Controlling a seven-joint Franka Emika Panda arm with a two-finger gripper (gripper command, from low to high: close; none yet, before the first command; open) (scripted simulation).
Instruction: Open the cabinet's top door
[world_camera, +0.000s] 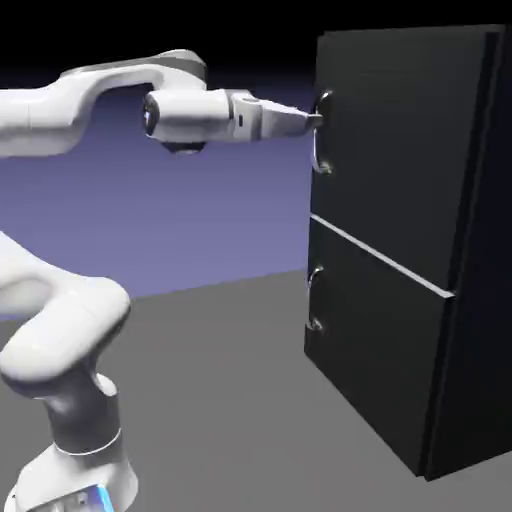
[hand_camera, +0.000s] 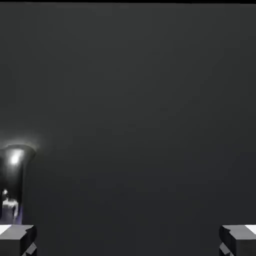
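Note:
The black cabinet (world_camera: 420, 250) stands on the exterior view's right. Its top door (world_camera: 400, 140) carries a small curved silvery handle (world_camera: 322, 135) near its left edge. My gripper (world_camera: 312, 120) reaches level toward that door, its tips at the upper end of the handle. In the hand view the dark door panel (hand_camera: 140, 110) fills the picture. The handle (hand_camera: 15, 175) shows at the lower left, just above the left fingertip (hand_camera: 17, 239). The right fingertip (hand_camera: 239, 239) sits far across, so the jaws stand wide open with nothing between them.
Below the top door is the shorter lower door (world_camera: 370, 330) with its own handle (world_camera: 315, 300). The cabinet rests on the grey floor (world_camera: 230, 400). My arm's base rises at the lower left.

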